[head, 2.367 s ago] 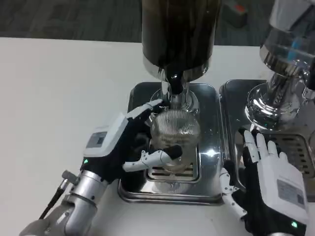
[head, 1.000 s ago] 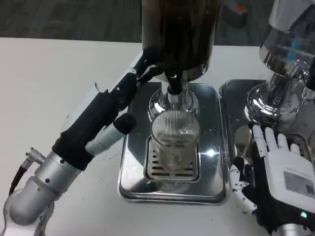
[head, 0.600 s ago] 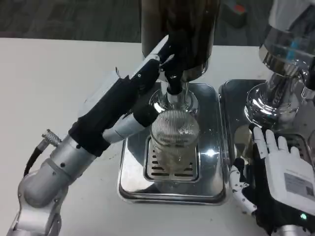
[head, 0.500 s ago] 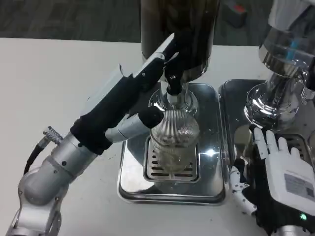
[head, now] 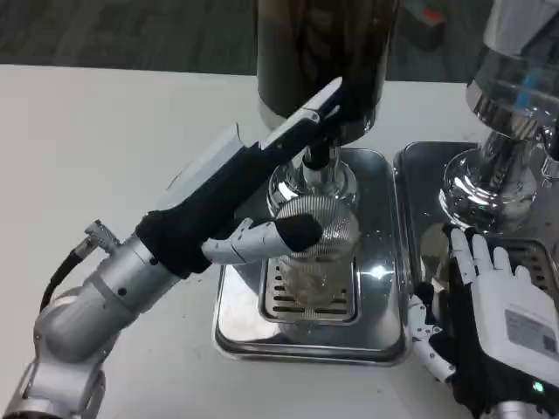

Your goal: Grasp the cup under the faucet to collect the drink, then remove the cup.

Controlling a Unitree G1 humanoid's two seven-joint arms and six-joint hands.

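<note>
Nearest the camera, the right hand (head: 502,327) rests palm down at the near right, its fingers spread flat and holding nothing, over the near edge of the right drip tray (head: 419,175). Left of it the left hand (head: 262,188) stretches from the near left up toward the dispenser (head: 323,52), its fingertips at the tap (head: 316,157). It looks to be working the lever there, though the fingers are open and not closed around anything. One finger lies across the front of the cup (head: 313,240) and may be touching it; the cup is not in a grasp.

The ribbed clear cup stands upright on the slotted grate of the middle drip tray (head: 236,323), directly below the tap. No stream or liquid level can be made out through the glass. By my judgement the cup is placed and filling is only starting; the fill itself, gripping the cup and lifting it away remain.

The desk (head: 105,148) is plain white. A second chrome dispenser (head: 507,113) stands far right, and dark carpet (head: 131,30) lies beyond the far edge.
</note>
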